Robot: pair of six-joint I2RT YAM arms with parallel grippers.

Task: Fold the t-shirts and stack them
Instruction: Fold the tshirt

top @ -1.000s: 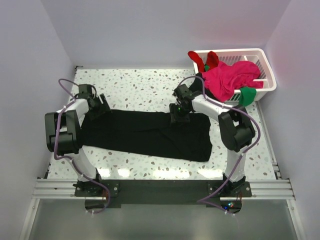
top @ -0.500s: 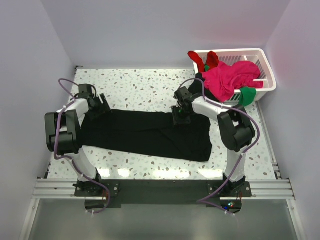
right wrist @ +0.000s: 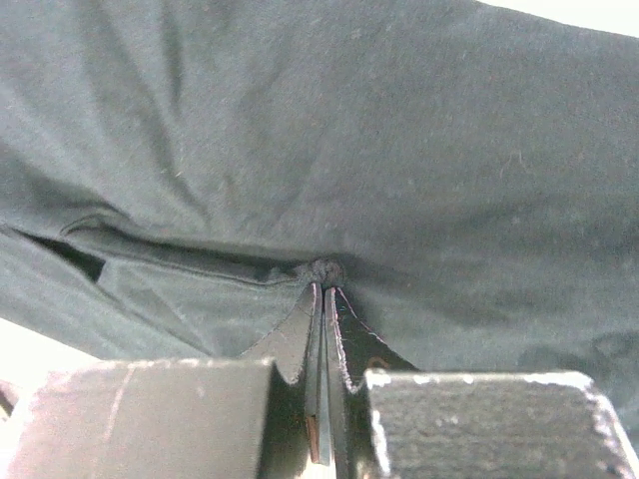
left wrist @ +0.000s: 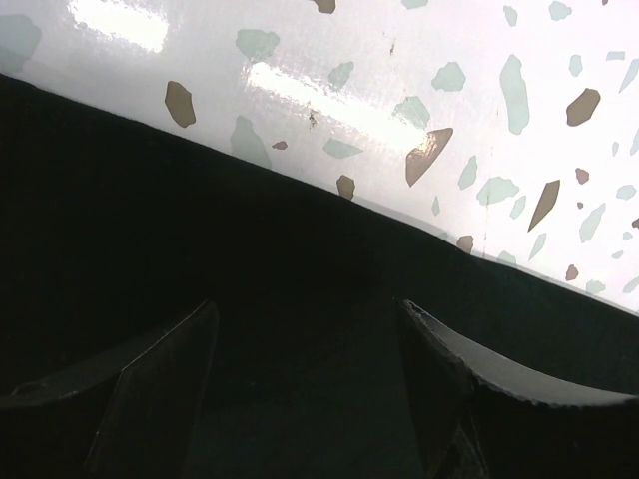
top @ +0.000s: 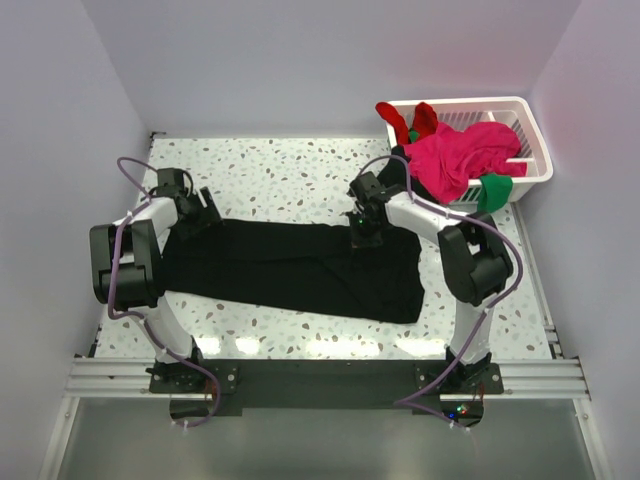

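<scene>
A large black t-shirt (top: 300, 268) lies spread across the speckled table (top: 280, 175). My right gripper (top: 362, 232) is down a little inside its far edge, right of the middle, and is shut with a small pucker of the black cloth (right wrist: 324, 271) pinched at its tips (right wrist: 323, 289). My left gripper (top: 200, 215) sits at the shirt's far left end. Its wide-apart fingers (left wrist: 160, 379) rest over the black cloth (left wrist: 200, 249) near its edge, with nothing gripped between them. More t-shirts, magenta-pink (top: 460, 155), red (top: 410, 120) and green (top: 493, 190), are heaped in the basket.
A white slatted basket (top: 530, 130) stands at the table's back right corner, with cloth hanging over its front rim. Walls enclose the table at the left, back and right. Bare speckled tabletop (left wrist: 419, 90) shows beyond the shirt's edge.
My right gripper has closed from partly open to shut, pinching the shirt a little inside its far edge. It has shifted only slightly. The left arm has not moved.
</scene>
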